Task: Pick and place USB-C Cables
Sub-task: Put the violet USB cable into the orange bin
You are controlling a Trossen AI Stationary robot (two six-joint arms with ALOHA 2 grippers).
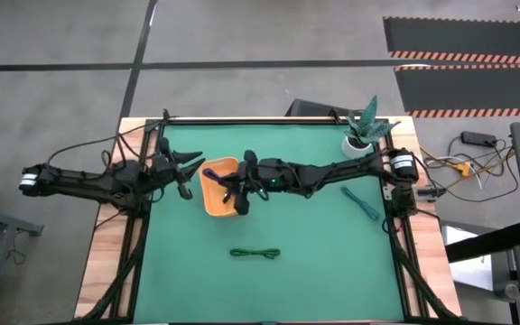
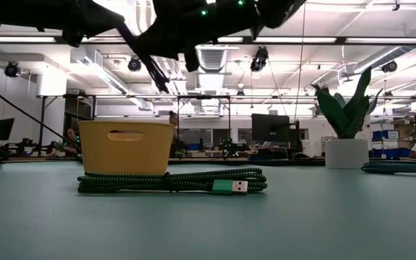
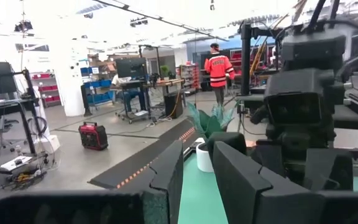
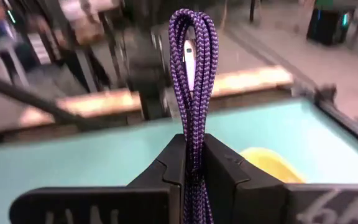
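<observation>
A dark blue-purple braided USB-C cable bundle [image 4: 193, 81] is in my right gripper [image 4: 193, 146], which is shut on it above the orange tray [image 1: 219, 191]. In the high view the bundle [image 1: 213, 172] pokes out over the tray's left part. A dark green bundle [image 1: 255, 254] lies flat on the green mat nearer the front edge; the low view shows this green bundle [image 2: 172, 180] in front of the tray [image 2: 126, 148]. A teal-blue bundle [image 1: 361, 203] lies flat toward the right. My left gripper [image 1: 192, 174] hovers open just left of the tray, holding nothing. My right gripper pinches the blue-purple bundle between its two fingers [image 4: 219, 168], all its folded strands together. The looped end [image 4: 193, 25] and a white plug [image 4: 190, 59] stick out well beyond the fingertips. The bundle is lifted clear, over the tray.
A potted plant [image 1: 361, 134] stands at the far right corner of the mat. A dark frame rail [image 1: 269, 120] runs along the far edge. Bare mat [image 1: 314, 271] lies around the green bundle. A person in an orange top [image 3: 219, 68] stands far off in the room.
</observation>
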